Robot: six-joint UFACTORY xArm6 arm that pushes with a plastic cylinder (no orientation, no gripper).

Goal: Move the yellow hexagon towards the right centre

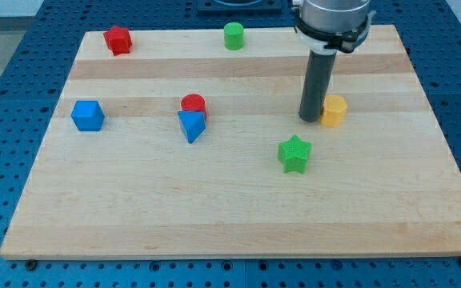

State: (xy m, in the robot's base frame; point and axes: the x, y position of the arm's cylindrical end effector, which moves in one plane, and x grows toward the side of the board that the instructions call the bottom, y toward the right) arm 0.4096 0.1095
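A dark upright rod, with no pincer to open or clench, ended in my tip (pixel 310 119), which rested on the wooden board (pixel 230 224) against the left side of the yellow hexagon (pixel 334 110). The hexagon sat right of the board's centre, in the upper half. A green star (pixel 294 154) lay below and slightly left of it, apart. A red cylinder (pixel 193 104) touched a blue triangular block (pixel 191 126) near mid-board. A blue cube (pixel 87 115) sat at the left, a red block (pixel 118 39) at the top left, a green cylinder (pixel 233 35) at the top centre.
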